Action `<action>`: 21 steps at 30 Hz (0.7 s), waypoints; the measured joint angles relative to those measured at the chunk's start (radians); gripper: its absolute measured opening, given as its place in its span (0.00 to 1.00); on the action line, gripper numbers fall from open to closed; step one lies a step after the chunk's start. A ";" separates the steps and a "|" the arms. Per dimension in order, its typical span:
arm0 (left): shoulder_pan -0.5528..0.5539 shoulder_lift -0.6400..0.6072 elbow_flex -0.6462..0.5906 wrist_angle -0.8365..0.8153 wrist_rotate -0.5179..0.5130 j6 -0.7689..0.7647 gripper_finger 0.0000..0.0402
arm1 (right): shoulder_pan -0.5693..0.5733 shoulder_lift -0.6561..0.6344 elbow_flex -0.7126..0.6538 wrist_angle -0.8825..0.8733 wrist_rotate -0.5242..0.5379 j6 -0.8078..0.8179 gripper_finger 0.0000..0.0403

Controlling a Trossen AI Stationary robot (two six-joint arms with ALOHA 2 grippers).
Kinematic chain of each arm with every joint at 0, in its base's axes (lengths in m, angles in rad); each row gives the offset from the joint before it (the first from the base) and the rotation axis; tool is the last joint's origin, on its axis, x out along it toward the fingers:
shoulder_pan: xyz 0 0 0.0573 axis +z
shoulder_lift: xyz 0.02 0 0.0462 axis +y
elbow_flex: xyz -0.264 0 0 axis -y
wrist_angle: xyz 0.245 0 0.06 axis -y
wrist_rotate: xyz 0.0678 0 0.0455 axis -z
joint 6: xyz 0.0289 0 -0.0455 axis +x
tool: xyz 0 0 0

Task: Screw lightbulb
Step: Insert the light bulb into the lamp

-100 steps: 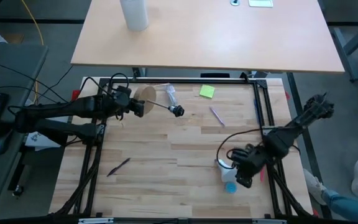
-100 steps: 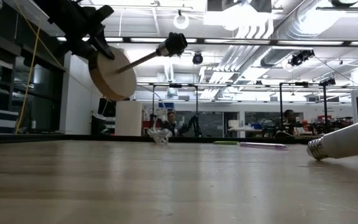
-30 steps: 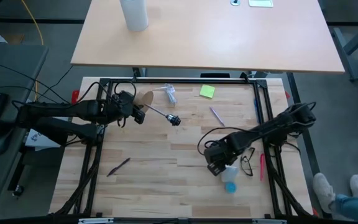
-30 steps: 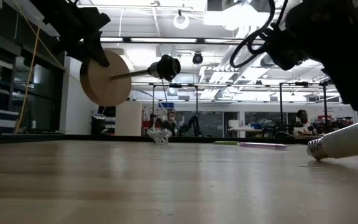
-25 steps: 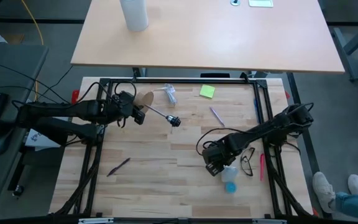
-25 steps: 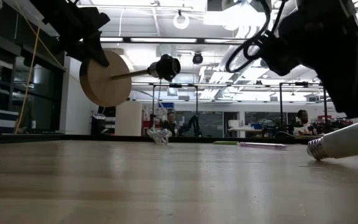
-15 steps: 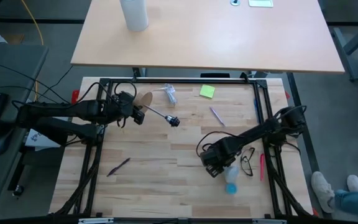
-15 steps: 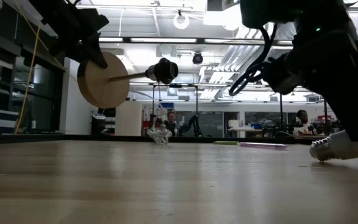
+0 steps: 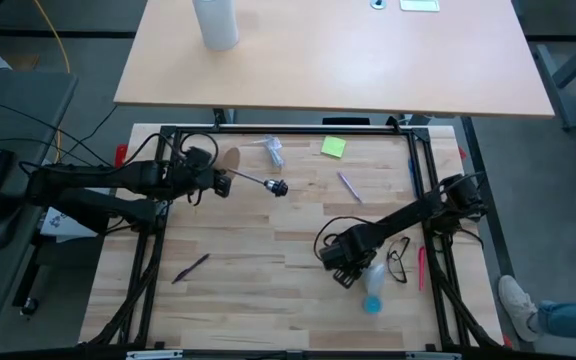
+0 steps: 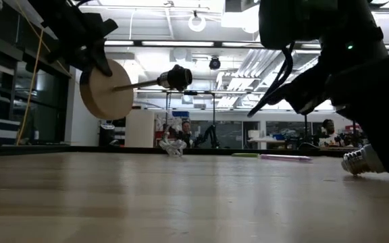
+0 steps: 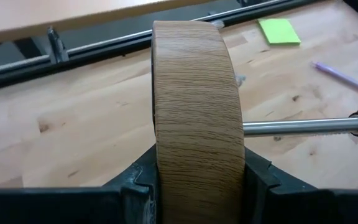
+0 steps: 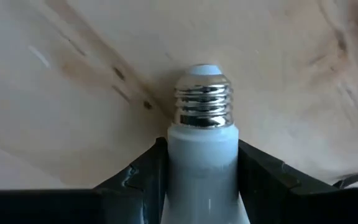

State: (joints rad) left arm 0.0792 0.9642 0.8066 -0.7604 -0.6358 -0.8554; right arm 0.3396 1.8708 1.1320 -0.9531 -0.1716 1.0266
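Note:
The lightbulb (image 12: 201, 162) lies on its side on the table at the near right, silver screw base (image 12: 204, 106) pointing away from my right gripper (image 9: 353, 272). That gripper has come down over it and is shut on its neck. At the far left, my left gripper (image 9: 213, 180) is shut on the round wooden disc (image 11: 197, 112). The disc is held up off the table, and its metal rod (image 11: 297, 126) with the black socket (image 9: 278, 187) points toward the table's middle. My left gripper pinches the wooden disc across its thickness, one finger on each flat face, at the rim (image 11: 197, 180) nearest the wrist. The disc stands on edge, clear of the table, with the rod sticking out sideways. My right gripper pinches the bulb's pale neck (image 12: 201, 149) just behind the screw base, one finger on each side. The fingers come steeply from above and lie across the bulb. The screw base (image 10: 358, 162) sits at or just off the tabletop; I cannot tell which.
Scattered on the table: a green sticky note (image 9: 333, 147), crumpled clear plastic (image 9: 273, 152), a purple pen (image 9: 349, 186), a black pen (image 9: 192, 267), glasses (image 9: 398, 262), a red pen (image 9: 421, 268) and a small blue thing (image 9: 371, 302). A tall white cylinder (image 9: 216, 22) stands on the far desk.
My right gripper has sunk down onto the lightbulb and tipped steeper; the bulb's screw end has shifted a little on the table. My left gripper has rolled in place, turning the disc, so the socket has dipped slightly toward the table.

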 joint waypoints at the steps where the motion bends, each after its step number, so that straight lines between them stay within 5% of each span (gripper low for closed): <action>1: 0.000 0.000 0.000 -0.008 -0.002 -0.014 0.28 | -0.001 -0.003 0.000 -0.002 0.008 -0.009 0.37; 12: -0.066 0.033 -0.001 -0.064 -0.185 -0.018 0.28 | -0.151 -0.171 0.071 0.070 0.169 -0.312 0.36; 21: -0.134 0.033 0.022 0.057 -0.262 0.130 0.28 | -0.396 -0.235 0.197 0.213 -0.190 -0.619 0.36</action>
State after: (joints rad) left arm -0.0548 0.9974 0.8284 -0.7033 -0.8982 -0.7259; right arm -0.0569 1.6360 1.3290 -0.7396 -0.3621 0.4077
